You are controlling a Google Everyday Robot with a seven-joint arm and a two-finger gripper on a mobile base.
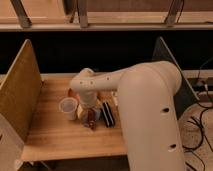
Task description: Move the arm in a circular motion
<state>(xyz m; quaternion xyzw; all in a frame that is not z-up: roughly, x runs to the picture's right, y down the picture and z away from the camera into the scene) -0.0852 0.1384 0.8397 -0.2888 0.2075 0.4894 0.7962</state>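
Note:
The arm (145, 100) is a thick cream-white tube with small dark screw holes. It rises from the lower right, bends at a big elbow and reaches left over the wooden table (55, 132). Its wrist (87, 82) turns downward above a small cluster of objects. The gripper (90, 114) hangs below the wrist, low over the table among those objects.
A pale plastic cup (68, 107) stands just left of the gripper, with an orange item (73, 93) behind it. A black flat object (107, 114) lies to the right. A tan panel (20, 92) and a grey panel (167, 52) wall the table's sides. Cables (200, 117) lie on the floor at right.

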